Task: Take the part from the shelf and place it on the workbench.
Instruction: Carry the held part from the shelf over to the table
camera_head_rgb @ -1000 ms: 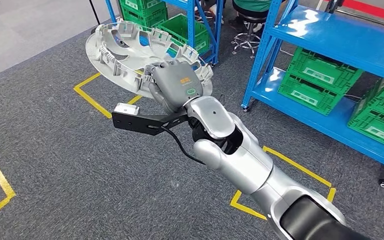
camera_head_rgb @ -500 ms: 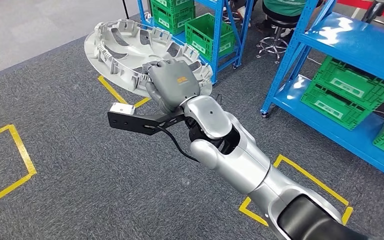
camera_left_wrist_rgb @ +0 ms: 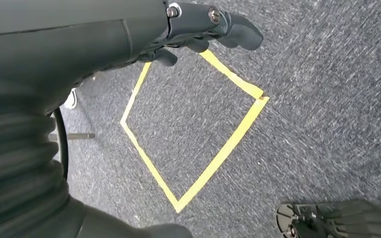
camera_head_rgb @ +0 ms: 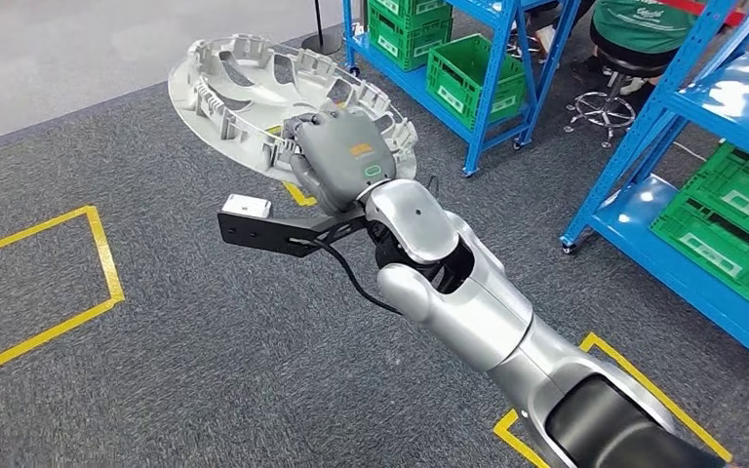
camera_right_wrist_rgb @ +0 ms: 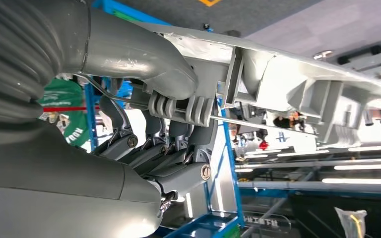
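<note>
Shelves (camera_head_rgb: pixel 488 68) slide rightward as the view turns, right hand (camera_head_rgb: pixel 343 161) fingers clamping the part (camera_head_rgb: pixel 254 93) by its rim, held high off the floor for carrying; left hand (camera_left_wrist_rgb: pixel 213 29) open, empty.

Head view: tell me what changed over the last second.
The whole picture shifted, so the camera turned with the robot: the blue shelves and green crates slid toward the right of the picture, and the yellow floor marking came further in on the left. The right hand still grips the rim of the grey wheel cover, held out in front much as before.
</note>
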Tool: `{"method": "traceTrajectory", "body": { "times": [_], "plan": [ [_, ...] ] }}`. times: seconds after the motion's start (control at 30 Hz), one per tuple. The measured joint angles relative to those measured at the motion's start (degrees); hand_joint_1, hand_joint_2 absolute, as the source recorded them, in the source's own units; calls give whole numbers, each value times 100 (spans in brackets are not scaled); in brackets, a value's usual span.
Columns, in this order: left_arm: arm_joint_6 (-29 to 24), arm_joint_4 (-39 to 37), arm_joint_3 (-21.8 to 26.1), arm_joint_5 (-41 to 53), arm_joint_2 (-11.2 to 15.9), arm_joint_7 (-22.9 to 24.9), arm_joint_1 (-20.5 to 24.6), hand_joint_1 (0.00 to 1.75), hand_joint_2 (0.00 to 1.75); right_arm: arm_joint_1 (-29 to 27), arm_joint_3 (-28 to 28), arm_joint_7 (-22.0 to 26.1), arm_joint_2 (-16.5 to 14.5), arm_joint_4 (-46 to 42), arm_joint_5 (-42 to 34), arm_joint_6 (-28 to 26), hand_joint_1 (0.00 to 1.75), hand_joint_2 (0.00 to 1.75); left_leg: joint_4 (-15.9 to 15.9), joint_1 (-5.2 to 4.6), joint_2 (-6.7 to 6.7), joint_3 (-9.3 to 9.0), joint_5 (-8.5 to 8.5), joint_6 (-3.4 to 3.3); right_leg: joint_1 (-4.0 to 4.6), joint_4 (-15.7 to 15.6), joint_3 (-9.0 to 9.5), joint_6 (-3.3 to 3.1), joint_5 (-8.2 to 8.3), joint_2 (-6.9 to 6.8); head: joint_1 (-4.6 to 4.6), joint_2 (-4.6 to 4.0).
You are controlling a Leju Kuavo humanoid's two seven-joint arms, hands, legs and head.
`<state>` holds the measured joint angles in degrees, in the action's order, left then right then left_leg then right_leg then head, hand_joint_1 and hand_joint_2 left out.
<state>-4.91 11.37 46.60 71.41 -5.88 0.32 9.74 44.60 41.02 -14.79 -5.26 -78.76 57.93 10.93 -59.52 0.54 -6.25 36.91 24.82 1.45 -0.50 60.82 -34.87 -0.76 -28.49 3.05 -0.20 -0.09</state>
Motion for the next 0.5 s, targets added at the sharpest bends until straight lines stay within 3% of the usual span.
{"method": "traceTrajectory", "body": {
  "times": [0.07, 0.13, 0.2, 0.27, 0.3, 0.33, 0.37, 0.43, 0.5],
  "plan": [
    [-5, -1, 0, -18, 7, -19, -9, 0, 175, 38, 11, 8, -13, 15, -16, -1, 175, 175, 26, 22, -57, 30, -31, 78, 16, -33, 8, -70, 43, -112, -1, 0],
    [-8, -4, 0, -26, 8, -36, -23, 0, 175, 60, 19, 3, -30, 22, -25, -8, 175, 175, -129, 13, 141, 121, 69, 127, 7, -87, 32, -151, 81, -230, -24, 0],
    [-10, -8, 0, -11, -2, -42, -22, 0, 175, 60, 19, -9, -24, 23, -27, -31, 175, 175, -711, 4, 444, 388, 383, 159, 13, -111, 44, -197, 90, -352, -48, 0],
    [-13, -10, 0, 6, -10, -42, -28, 0, 175, 37, 19, -19, 5, 19, -28, -62, 175, 175, -1377, 18, 549, 686, 649, 188, 27, -111, 43, -212, 82, -481, -48, 0],
    [-15, -10, 0, 7, -12, -41, -38, 0, 175, 20, 19, -26, 20, 6, -31, -71, 175, 175, -1495, 22, 567, 728, 654, 196, 30, -110, 43, -214, 78, -545, -48, 0],
    [-15, -10, 0, 7, -13, -42, -50, 0, 175, 1, 19, -39, 29, -14, -36, -74, 175, 175, -1376, 25, 589, 652, 557, 198, 30, -110, 44, -210, 74, -603, -48, 0],
    [-15, -10, 0, 7, -11, -44, -60, 0, 175, -23, 19, -56, 36, -47, -42, -73, 175, 175, -1055, 27, 643, 469, 392, 196, 30, -108, 48, -201, 67, -659, -48, 0],
    [-14, -8, 0, 6, -9, -58, -69, 0, 175, -64, 19, -82, 46, -121, -50, -71, 175, 175, -292, 5, 903, 60, 144, 157, 56, -96, 53, -162, 44, -757, -44, 0],
    [-15, -8, 0, -7, -5, -81, -74, 0, 175, -85, 19, -87, 62, -177, -52, -72, 175, 175, 26, -33, 1037, -98, 93, 75, 90, -93, 59, -104, 26, -842, -30, 0]
  ]
}}
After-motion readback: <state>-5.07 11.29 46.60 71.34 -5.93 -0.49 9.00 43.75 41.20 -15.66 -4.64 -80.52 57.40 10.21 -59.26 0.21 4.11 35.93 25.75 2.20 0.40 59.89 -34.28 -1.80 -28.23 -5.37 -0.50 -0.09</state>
